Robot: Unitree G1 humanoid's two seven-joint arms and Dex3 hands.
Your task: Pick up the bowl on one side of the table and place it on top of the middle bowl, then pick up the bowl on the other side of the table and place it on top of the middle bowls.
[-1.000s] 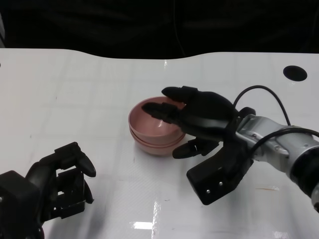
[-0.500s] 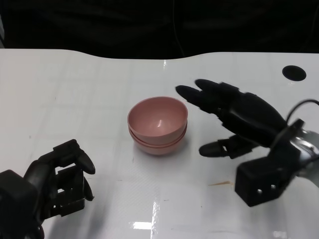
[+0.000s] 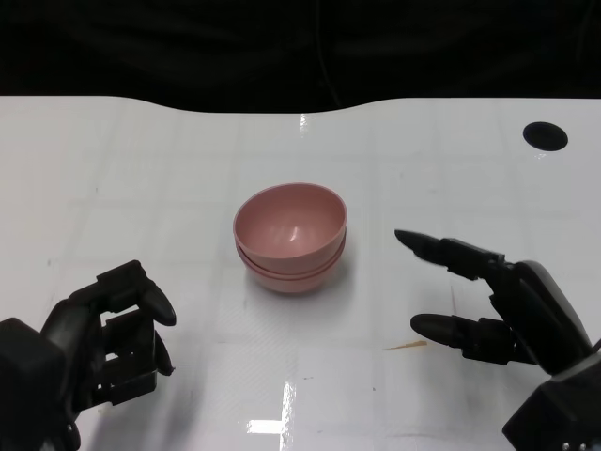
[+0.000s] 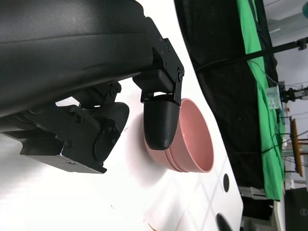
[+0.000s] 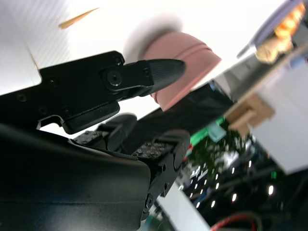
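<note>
A stack of pink bowls [image 3: 289, 237] stands upright in the middle of the white table [image 3: 141, 160]; it also shows in the left wrist view [image 4: 190, 139] and the right wrist view [image 5: 180, 62]. My right hand [image 3: 498, 301] hovers at the lower right, apart from the stack, its fingers spread and holding nothing. Near the lower left edge my left hand [image 3: 103, 338] hovers with its fingers curled in on nothing, well clear of the bowls.
A black round hole [image 3: 545, 135] marks the table's far right. A small orange fleck [image 3: 407, 346] lies on the table below my right hand's fingers. The table's far edge curves against a dark backdrop.
My right hand has let go of the top bowl and drawn back to the lower right, away from the stack. The left hand has stayed put.
</note>
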